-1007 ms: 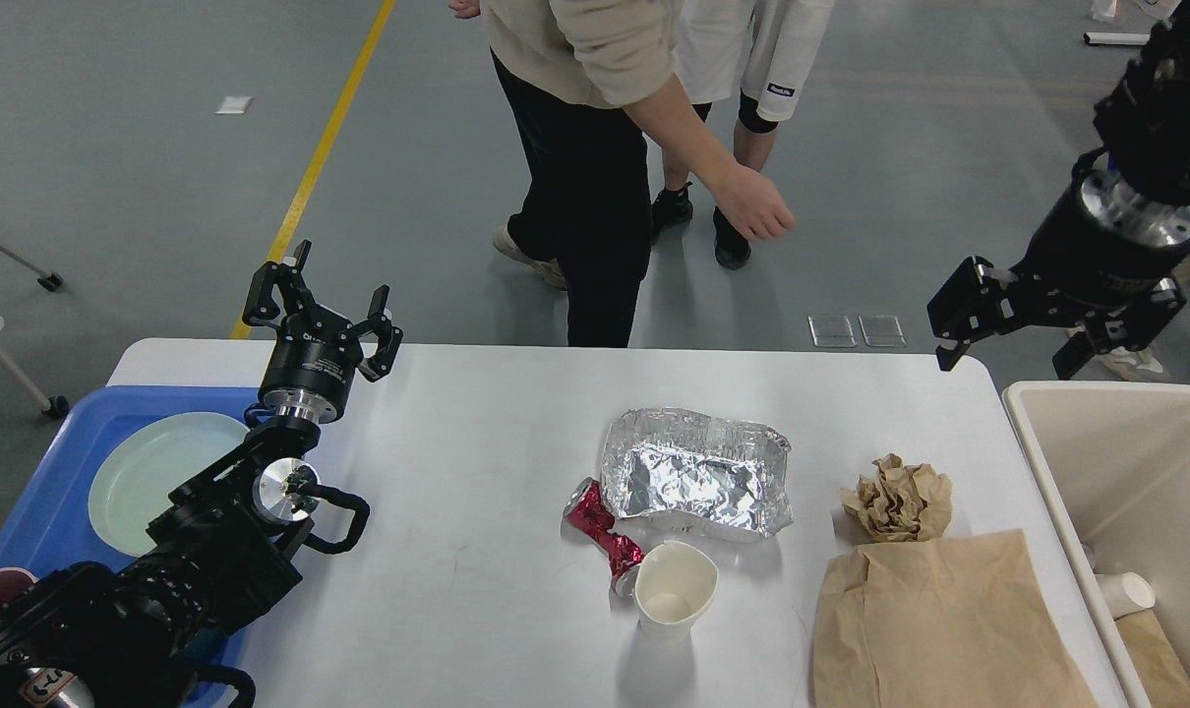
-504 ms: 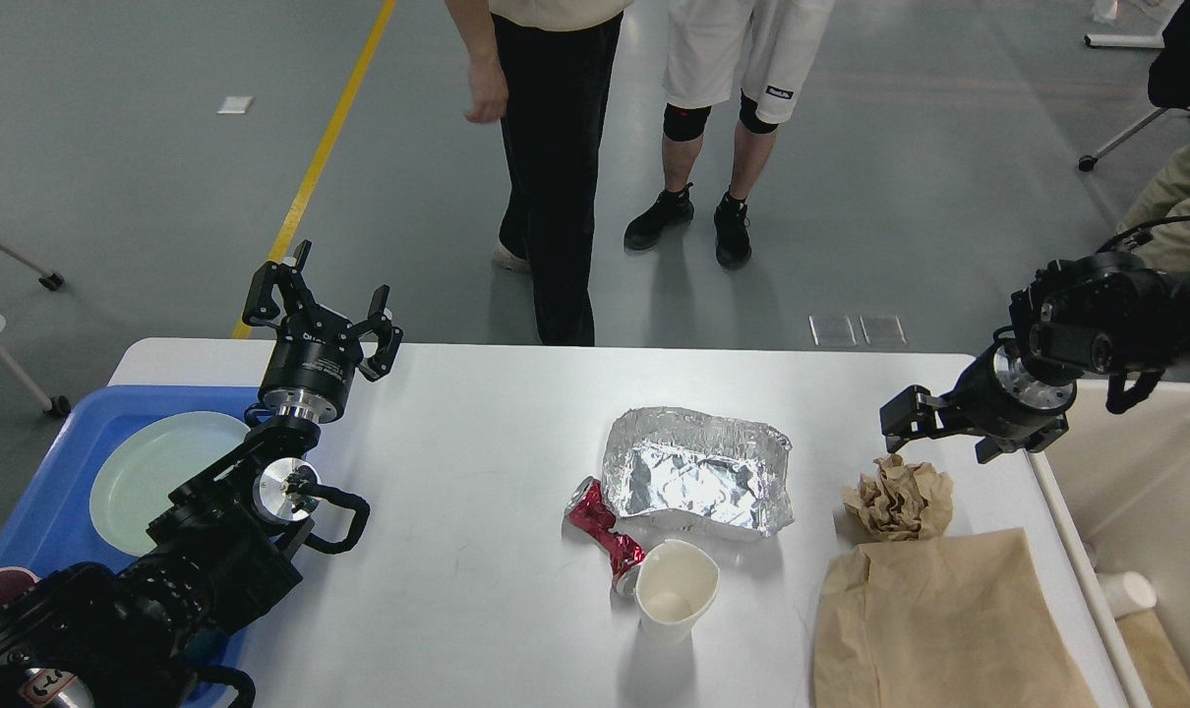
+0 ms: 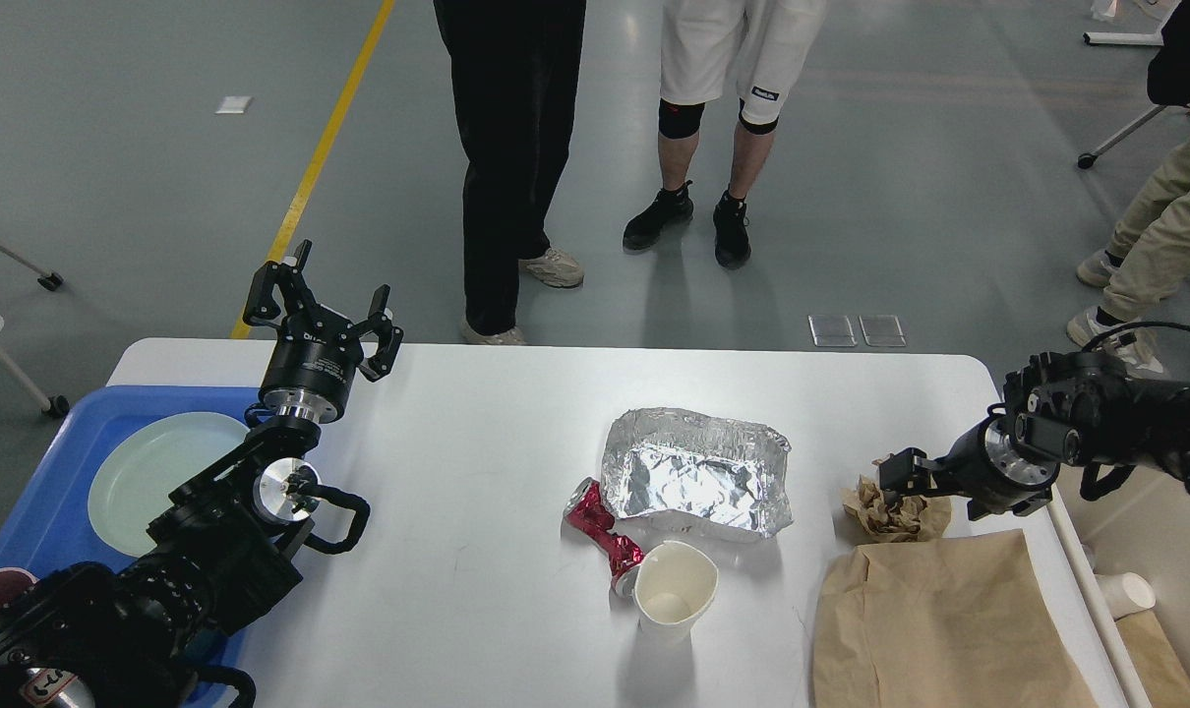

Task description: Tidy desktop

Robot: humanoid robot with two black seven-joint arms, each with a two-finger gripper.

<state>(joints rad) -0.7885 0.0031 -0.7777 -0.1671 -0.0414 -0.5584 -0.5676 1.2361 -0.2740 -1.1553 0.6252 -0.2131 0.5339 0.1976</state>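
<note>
The white desktop (image 3: 477, 442) holds a crumpled foil tray (image 3: 698, 477), a crushed red can (image 3: 600, 531), a white paper cup (image 3: 674, 590), a crumpled brown paper ball (image 3: 875, 511) and a flat brown paper bag (image 3: 939, 619). My right gripper (image 3: 895, 482) is low over the paper ball, its fingers open just above the paper. My left gripper (image 3: 320, 295) is open and empty, held up above the desktop's far left edge.
A blue tray (image 3: 54, 492) with a pale green plate (image 3: 152, 472) lies at the left. A beige bin (image 3: 1175, 551) holding a white cup (image 3: 1126, 593) stands at the right. Three people (image 3: 516, 147) stand beyond the far edge.
My right arm has come down and inward from high at the right to just above the paper ball. The person in black has straightened and stepped back. My left arm has not moved.
</note>
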